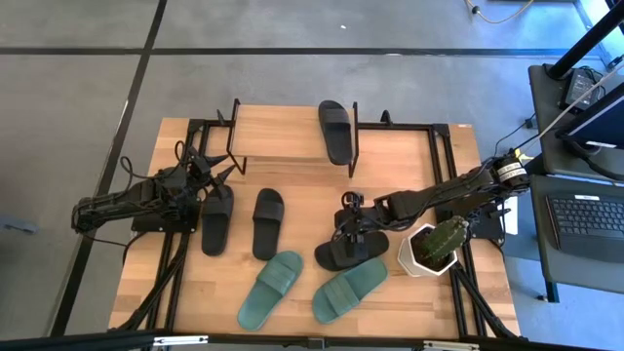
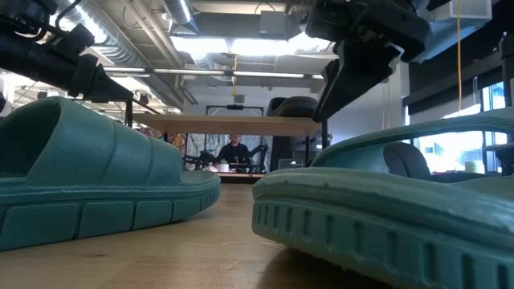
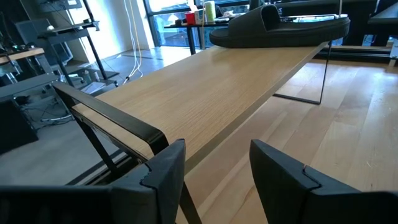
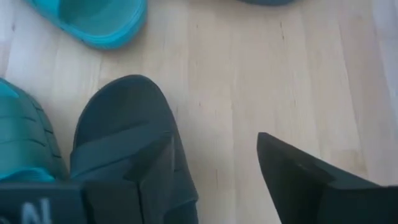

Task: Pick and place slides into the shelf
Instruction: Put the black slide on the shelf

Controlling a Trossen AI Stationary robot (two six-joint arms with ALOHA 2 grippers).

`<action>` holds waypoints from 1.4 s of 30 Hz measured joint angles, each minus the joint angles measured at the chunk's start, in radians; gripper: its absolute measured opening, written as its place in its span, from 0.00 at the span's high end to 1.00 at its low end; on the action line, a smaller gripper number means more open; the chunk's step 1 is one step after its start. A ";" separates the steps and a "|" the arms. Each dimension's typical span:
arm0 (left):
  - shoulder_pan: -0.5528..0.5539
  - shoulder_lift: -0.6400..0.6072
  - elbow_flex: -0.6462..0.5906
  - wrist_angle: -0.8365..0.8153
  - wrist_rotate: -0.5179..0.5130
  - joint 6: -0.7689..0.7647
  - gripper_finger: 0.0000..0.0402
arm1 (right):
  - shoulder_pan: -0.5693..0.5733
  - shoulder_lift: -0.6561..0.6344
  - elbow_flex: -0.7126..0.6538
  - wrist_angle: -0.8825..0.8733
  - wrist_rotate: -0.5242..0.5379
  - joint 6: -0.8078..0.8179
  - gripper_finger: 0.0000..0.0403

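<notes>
The shelf (image 1: 292,132) stands at the table's far middle, and one black slide (image 1: 334,130) lies on its top board near the right end. Two black slides (image 1: 216,216) (image 1: 267,222) lie side by side on the table. Two teal slides (image 1: 271,289) (image 1: 349,289) lie near the front edge. My left gripper (image 1: 210,168) is open and empty at the shelf's left end, facing along the board (image 3: 211,87). My right gripper (image 1: 351,229) is open, pointing down over another black slide (image 4: 124,137) that lies flat on the table. My right gripper stands over the black slide from above, with one finger (image 4: 155,180) over the slide's strap (image 4: 118,149) and the other (image 4: 298,180) over bare table beside it. The finger does not touch the slide.
A potted cactus in a white pot (image 1: 434,246) stands just right of my right gripper. The shelf's black frame legs (image 1: 354,136) rise at its ends. Bare table lies under and in front of the shelf. A person sits in the room beyond the table (image 2: 234,151).
</notes>
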 joint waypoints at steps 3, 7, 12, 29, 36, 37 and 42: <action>0.000 0.000 0.000 0.000 0.000 0.000 0.57 | 0.000 0.000 0.000 0.001 0.000 -0.003 0.42; 0.000 0.000 0.000 0.000 0.000 0.000 0.57 | 0.000 0.000 0.000 0.002 0.001 0.001 0.41; 0.000 0.000 0.000 0.000 0.000 0.000 0.57 | 0.000 0.000 0.000 0.011 0.002 -0.007 0.41; 0.000 0.000 0.000 0.000 0.000 0.000 0.57 | -0.002 0.000 0.000 -0.127 0.005 -0.519 0.41; 0.000 0.000 0.000 0.000 0.000 0.000 0.57 | -0.002 0.002 0.000 -0.182 0.005 -0.560 0.41; 0.000 0.000 0.000 0.000 0.000 0.000 0.57 | -0.002 0.004 0.000 -0.186 0.004 -0.567 0.41; 0.000 0.000 0.000 0.000 0.000 0.000 0.57 | -0.002 0.022 0.000 -0.198 0.004 -0.580 0.41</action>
